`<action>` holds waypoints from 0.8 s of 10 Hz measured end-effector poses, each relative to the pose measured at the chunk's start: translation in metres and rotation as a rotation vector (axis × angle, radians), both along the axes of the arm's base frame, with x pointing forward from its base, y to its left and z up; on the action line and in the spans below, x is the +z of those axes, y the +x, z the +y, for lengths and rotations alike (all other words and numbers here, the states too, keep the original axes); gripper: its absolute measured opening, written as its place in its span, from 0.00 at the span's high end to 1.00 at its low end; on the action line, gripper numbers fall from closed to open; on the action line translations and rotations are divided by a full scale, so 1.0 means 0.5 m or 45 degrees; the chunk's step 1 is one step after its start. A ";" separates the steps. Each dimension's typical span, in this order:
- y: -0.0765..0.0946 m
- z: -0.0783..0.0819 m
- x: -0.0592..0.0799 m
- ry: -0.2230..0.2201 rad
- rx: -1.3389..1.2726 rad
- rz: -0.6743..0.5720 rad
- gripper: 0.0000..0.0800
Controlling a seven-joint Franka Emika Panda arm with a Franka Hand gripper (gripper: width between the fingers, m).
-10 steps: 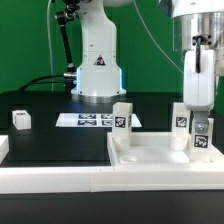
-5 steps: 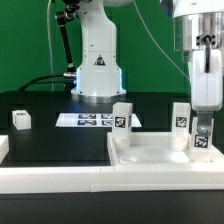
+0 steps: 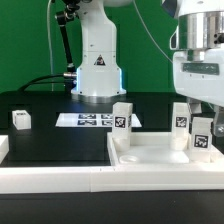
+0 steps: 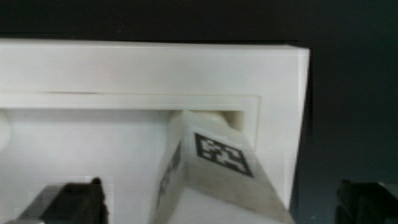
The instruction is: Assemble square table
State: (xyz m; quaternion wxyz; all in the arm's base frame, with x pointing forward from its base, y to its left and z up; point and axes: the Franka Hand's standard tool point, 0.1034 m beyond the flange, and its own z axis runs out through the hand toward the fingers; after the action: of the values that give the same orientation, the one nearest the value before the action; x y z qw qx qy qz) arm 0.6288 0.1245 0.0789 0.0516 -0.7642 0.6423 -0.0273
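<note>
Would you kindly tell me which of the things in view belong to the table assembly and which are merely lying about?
Belong to the job:
square tabletop
three legs standing on it
loose leg

Lying about:
marker board
long white rail

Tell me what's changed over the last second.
The gripper opened and let go of the leg at the corner of the tabletop on the exterior view's right; its jaws now straddle it without touching. The leg stayed upright in place. The two other standing legs, the loose leg and the marker board did not move.
</note>
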 end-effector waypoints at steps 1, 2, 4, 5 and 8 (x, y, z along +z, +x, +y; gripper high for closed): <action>0.000 -0.001 0.000 -0.008 0.059 -0.003 0.19; 0.000 -0.001 0.000 -0.023 0.167 -0.005 0.19; 0.000 -0.004 -0.002 -0.098 0.471 -0.003 0.19; 0.002 -0.005 -0.001 -0.111 0.578 -0.009 0.19; 0.007 -0.006 0.000 -0.147 0.874 -0.024 0.19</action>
State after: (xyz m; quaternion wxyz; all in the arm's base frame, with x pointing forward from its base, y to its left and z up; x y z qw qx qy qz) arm 0.6321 0.1214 0.0787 0.0204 -0.9370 0.3449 -0.0517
